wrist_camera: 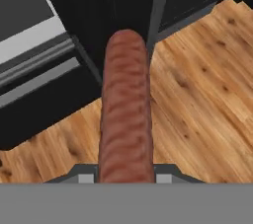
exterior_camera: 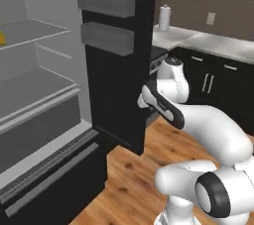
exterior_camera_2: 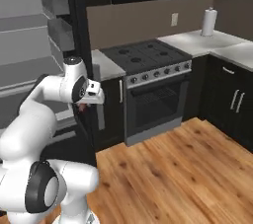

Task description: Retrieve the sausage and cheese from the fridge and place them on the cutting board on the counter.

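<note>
The sausage (wrist_camera: 124,114), a reddish-brown cylinder, sticks out from between my gripper's (wrist_camera: 124,176) two fingertips; the gripper is shut on it. In the right base view the hand hangs low beside the open fridge door, and a bit of the sausage (exterior_camera_2: 83,108) shows under it. The fridge (exterior_camera: 44,100) stands open with light grey shelves. The yellow cheese (exterior_camera: 2,38) lies on an upper shelf at the far left edge. The white-grey counter (exterior_camera_2: 197,40) runs along the back right. The cutting board is out of view.
The black fridge door (exterior_camera: 114,70) with two grey bins stands open just left of my arm. A stove with an oven (exterior_camera_2: 150,70) is to the right of the hand. A paper towel roll (exterior_camera_2: 210,21) stands on the counter. Wooden floor (exterior_camera_2: 188,168) lies open ahead.
</note>
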